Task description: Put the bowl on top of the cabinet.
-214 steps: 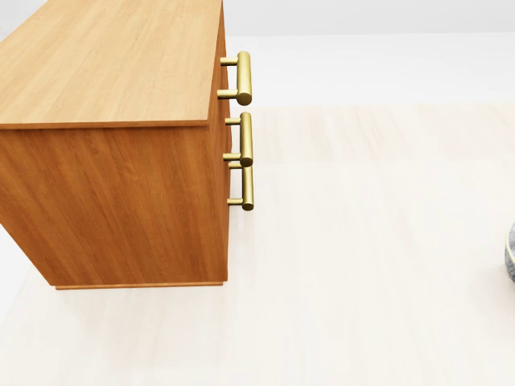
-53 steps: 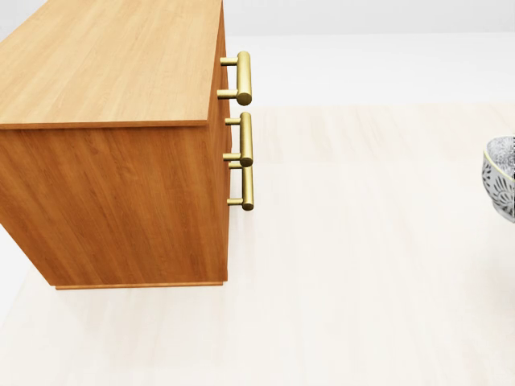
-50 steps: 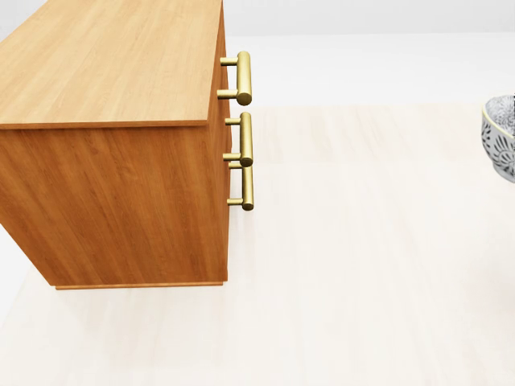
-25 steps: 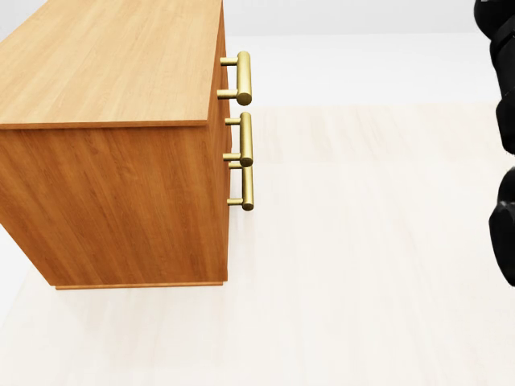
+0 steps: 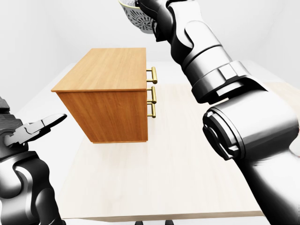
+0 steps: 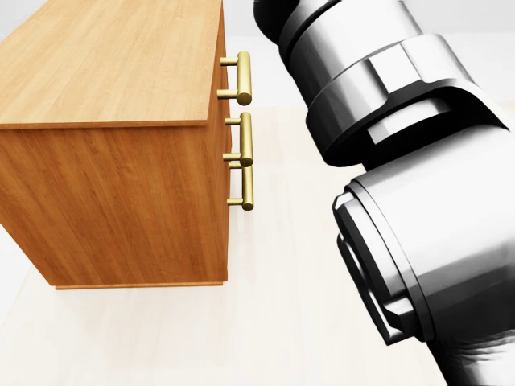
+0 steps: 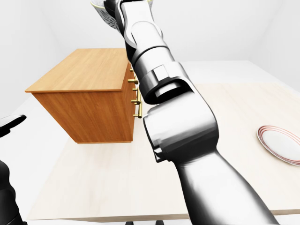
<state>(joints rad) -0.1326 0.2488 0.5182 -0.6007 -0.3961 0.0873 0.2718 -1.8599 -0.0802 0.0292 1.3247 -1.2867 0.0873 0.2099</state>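
Note:
A grey-and-white patterned bowl (image 5: pixel 135 18) hangs at the top edge of the left-eye view, high above the far right corner of the wooden cabinet (image 5: pixel 107 70). My right hand (image 5: pixel 151 13) is shut on the bowl, its dark fingers wrapped round the bowl's right side. The silver right arm (image 6: pixel 402 161) fills the right half of the head view, where the bowl does not show. The cabinet top (image 6: pixel 105 64) is bare. My left hand (image 5: pixel 40 127) hovers open at the lower left, well short of the cabinet.
Three brass handles (image 6: pixel 244 129) stick out of the cabinet's right face. The cabinet stands on a pale wooden table (image 5: pixel 164 178). A white plate with a pink rim (image 7: pixel 281 145) lies at the table's right edge in the right-eye view.
In the head view the bowl rose along the right edge and went out at the top. My right arm swung in and now covers the right half. Cabinet and camera stayed still.

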